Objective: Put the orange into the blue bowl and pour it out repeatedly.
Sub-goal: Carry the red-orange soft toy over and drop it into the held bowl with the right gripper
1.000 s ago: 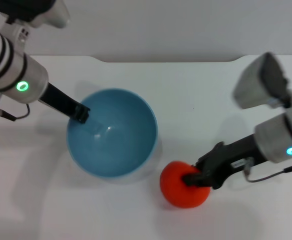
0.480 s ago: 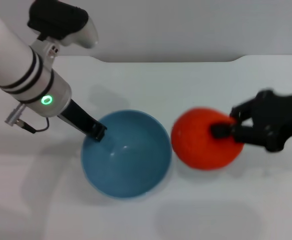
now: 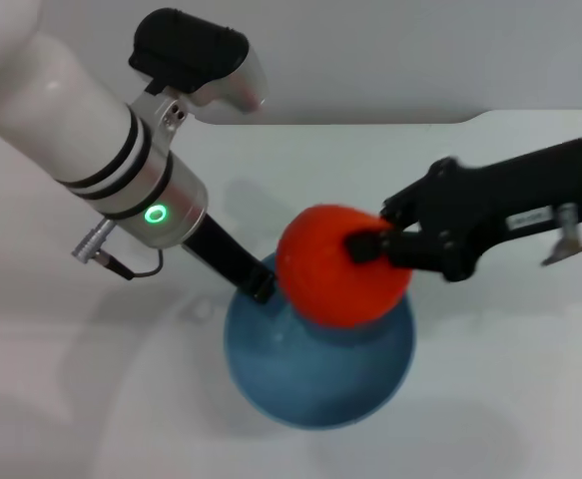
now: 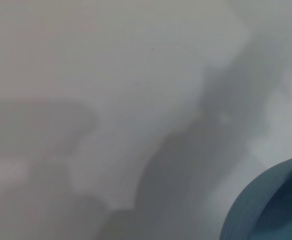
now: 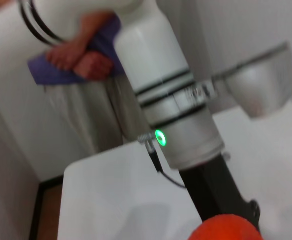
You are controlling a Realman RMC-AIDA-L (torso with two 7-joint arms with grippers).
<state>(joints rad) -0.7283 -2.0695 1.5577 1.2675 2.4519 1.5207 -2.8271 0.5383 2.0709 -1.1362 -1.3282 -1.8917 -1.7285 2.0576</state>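
Orange [image 3: 335, 267] clamped in right pincer [image 3: 372, 244], directly over blue bowl [image 3: 320, 374].

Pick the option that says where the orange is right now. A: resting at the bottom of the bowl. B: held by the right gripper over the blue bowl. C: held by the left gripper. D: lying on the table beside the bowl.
B: the right gripper is shut on the orange, held over the blue bowl.

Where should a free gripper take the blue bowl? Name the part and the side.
Grip the blue bowl by its rim, on the robot's right, opposite the left gripper that already clamps the left rim. Its smooth rounded body offers no other hold. The right gripper holds the orange right above, so clearance looks tight.
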